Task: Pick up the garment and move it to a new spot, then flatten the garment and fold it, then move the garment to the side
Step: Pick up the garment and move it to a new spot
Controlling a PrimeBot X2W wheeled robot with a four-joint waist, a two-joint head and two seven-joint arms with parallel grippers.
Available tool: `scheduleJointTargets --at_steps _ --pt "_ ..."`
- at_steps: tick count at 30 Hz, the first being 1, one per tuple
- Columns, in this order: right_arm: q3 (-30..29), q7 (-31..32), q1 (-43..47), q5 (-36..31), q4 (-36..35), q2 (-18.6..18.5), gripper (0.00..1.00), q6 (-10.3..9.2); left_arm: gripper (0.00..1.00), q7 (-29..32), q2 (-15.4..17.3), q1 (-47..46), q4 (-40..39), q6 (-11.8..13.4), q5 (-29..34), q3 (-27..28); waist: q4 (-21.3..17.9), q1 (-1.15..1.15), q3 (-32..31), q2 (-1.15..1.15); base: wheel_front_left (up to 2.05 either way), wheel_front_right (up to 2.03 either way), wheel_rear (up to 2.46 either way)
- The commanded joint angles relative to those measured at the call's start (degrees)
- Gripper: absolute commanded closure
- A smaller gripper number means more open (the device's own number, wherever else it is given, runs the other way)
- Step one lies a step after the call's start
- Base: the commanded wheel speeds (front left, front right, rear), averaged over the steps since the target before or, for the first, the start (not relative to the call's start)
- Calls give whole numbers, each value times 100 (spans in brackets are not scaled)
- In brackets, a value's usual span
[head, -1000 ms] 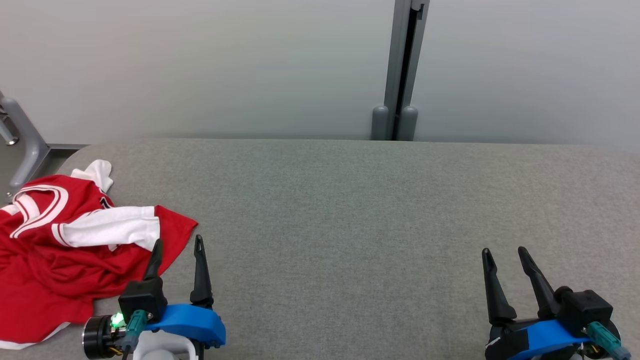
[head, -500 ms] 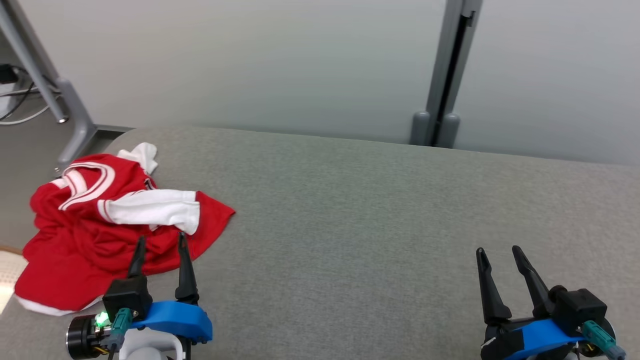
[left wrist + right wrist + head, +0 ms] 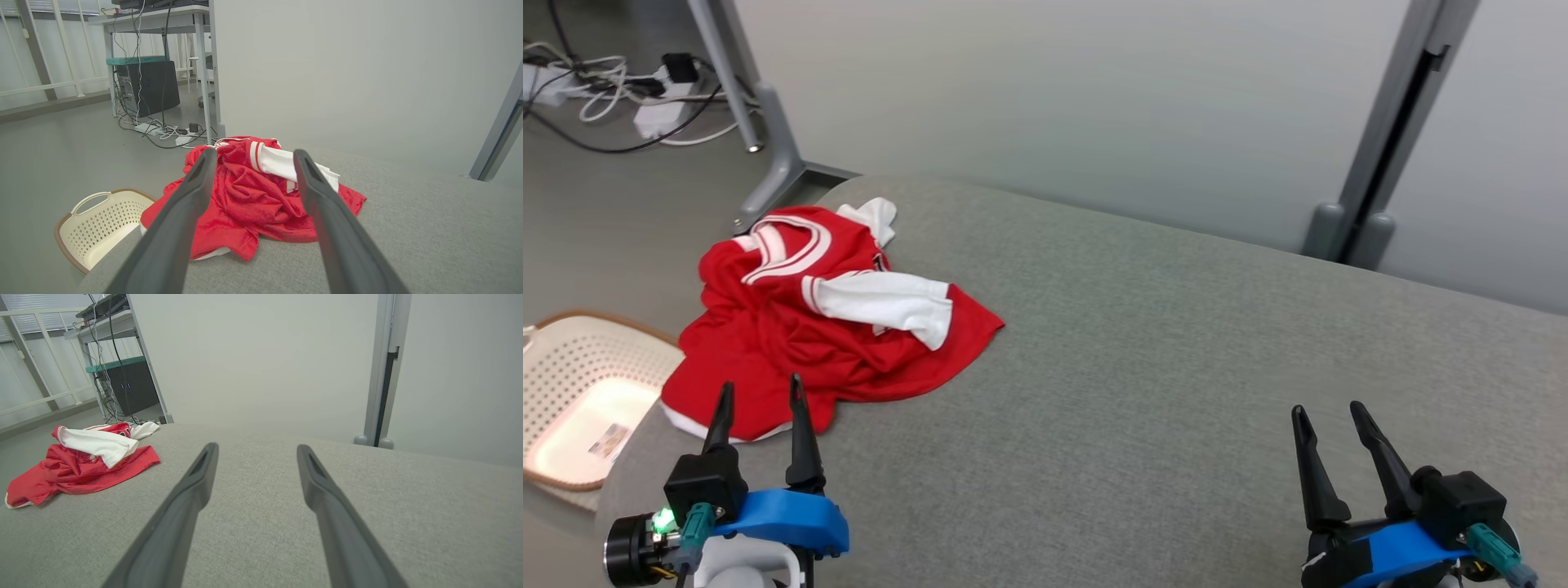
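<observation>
A crumpled red garment (image 3: 809,343) with white sleeves and striped trim lies at the left end of the grey fabric table (image 3: 1176,343). My left gripper (image 3: 760,394) hovers open just short of its near hem, nothing between the fingers. In the left wrist view the garment (image 3: 249,196) sits straight ahead between the spread fingers (image 3: 184,212). My right gripper (image 3: 1325,414) stands open over bare cloth at the lower right, far from the garment (image 3: 77,469).
A cream perforated laundry basket (image 3: 572,384) stands on the floor beside the table's left end. Behind are grey partition panels with a post (image 3: 1388,139), a desk leg (image 3: 768,155), and cables with a power strip (image 3: 645,90) on the floor.
The head camera has turned left, so the whole picture shifted right and the basket and cables came into view. My left gripper now points at the garment's near hem. Both grippers stay open.
</observation>
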Motion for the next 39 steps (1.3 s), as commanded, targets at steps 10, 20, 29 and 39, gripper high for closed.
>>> scheduleJointTargets --at_steps 10,20,29,39 --pt "19 -4 -84 -28 -55 -34 0 13 0 21 114 106 -218 122 -109 113 548 0 192 0 0 0 0" --pt "87 -4 -110 -84 -57 -34 0 13 0 33 165 125 -328 178 -213 167 568 0 251 0 0 0 0" --pt "27 -3 -281 -331 -115 -33 0 13 0 118 395 -497 -343 73 -399 339 179 0 591 0 0 0 0" --pt "-42 174 -653 -575 -528 -220 0 13 0 278 840 -1891 -19 -72 -648 621 -453 0 1479 0 0 0 0"
